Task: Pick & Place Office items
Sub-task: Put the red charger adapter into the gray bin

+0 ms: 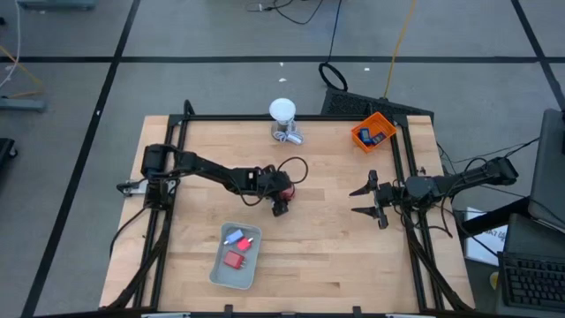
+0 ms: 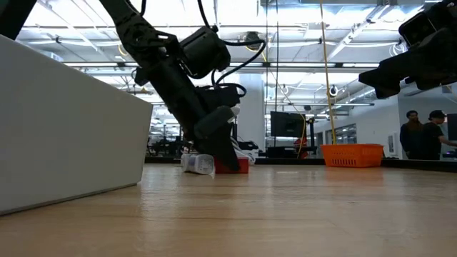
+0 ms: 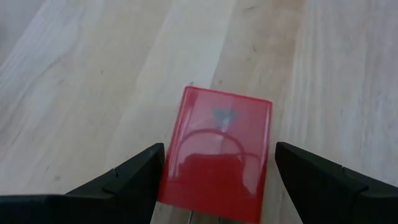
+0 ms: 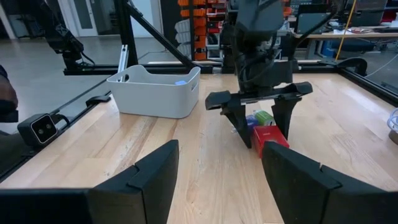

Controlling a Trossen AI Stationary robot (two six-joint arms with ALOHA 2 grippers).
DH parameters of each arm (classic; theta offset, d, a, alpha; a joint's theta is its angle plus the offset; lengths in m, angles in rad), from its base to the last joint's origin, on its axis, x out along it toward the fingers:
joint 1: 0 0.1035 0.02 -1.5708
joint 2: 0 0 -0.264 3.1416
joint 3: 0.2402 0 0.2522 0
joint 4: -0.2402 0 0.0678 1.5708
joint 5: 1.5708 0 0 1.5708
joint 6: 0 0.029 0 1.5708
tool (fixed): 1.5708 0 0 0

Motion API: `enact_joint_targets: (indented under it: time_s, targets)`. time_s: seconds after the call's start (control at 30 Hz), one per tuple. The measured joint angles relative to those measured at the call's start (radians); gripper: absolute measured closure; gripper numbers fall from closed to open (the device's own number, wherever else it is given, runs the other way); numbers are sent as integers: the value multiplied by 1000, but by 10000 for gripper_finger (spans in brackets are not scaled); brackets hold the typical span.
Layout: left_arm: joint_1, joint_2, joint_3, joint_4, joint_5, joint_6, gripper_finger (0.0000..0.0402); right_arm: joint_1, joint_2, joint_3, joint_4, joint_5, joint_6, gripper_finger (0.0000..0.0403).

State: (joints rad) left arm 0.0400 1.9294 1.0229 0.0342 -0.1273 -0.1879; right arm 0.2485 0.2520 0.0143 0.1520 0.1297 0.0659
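The left wrist view showed the left gripper [image 3: 214, 171] spread wide, its two dark fingers [image 3: 134, 177] standing on either side of a red block [image 3: 217, 149] that lay flat on the wooden table [image 3: 93, 74], neither finger visibly touching it. In the high view that gripper [image 1: 281, 205] was down near the middle of the table, with the pale grey tray [image 1: 222, 272] nearer and slightly left holding another red block [image 1: 234, 260] and a light-blue piece [image 1: 235, 237]. The right gripper [image 1: 368, 200] waited toward the right edge, fingers apart and holding nothing, and the orange bin [image 1: 361, 140] stood at the far right.
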Motion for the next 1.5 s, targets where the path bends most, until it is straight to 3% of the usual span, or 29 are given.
enact_joint_targets:
  time_s: [0.3,0.73,1.1,1.27,1.5]
  targets:
    - [-1,0,0,24,16,152,92,0,0,0,0,0,0,183]
    - [-1,0,0,20,51,128,95,0,0,0,0,0,0,183]
    - [-3,9,2,-6,52,98,189,0,0,0,0,0,0,183]
    - [-10,65,7,22,47,76,187,0,0,0,0,0,0,183]
    - [-22,104,4,48,22,43,154,0,0,0,0,0,0,183]
